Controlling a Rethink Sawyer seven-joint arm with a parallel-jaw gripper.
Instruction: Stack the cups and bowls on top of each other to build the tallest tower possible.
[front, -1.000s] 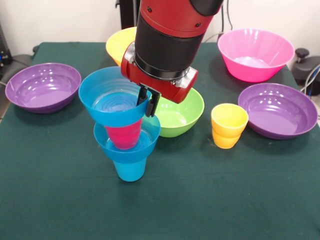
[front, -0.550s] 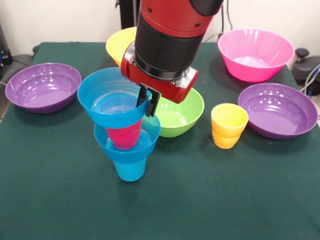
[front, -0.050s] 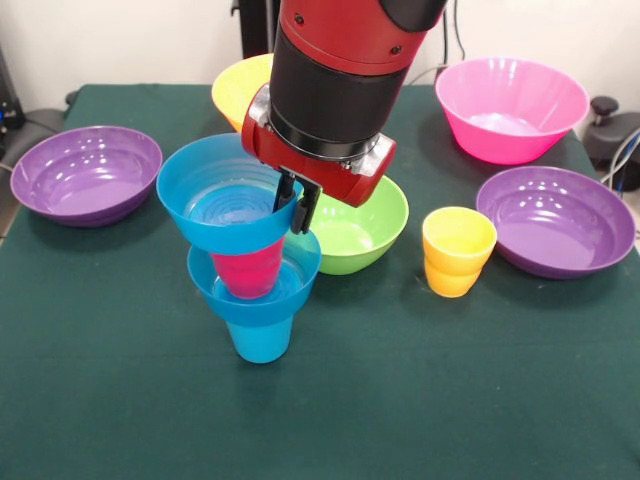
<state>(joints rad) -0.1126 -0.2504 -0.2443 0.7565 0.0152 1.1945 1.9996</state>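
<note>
Green cloth covers the desk (front, -0.050s: 420, 400). Near its front stands the tower (front, -0.050s: 255, 285): blue cup (front, -0.050s: 260, 340), blue bowl (front, -0.050s: 285, 295), red cup (front, -0.050s: 245, 272). The gripper (front, -0.050s: 297, 208) has its jaws pinched on the rim of a second blue bowl (front, -0.050s: 220, 205), tilted on the red cup, likely to seat it level before release. A yellow cup (front, -0.050s: 457, 250) waits apart.

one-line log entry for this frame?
gripper: shut on top blue bowl rim | tower: blue cup, blue bowl, red cup | yellow cup: loose
</note>
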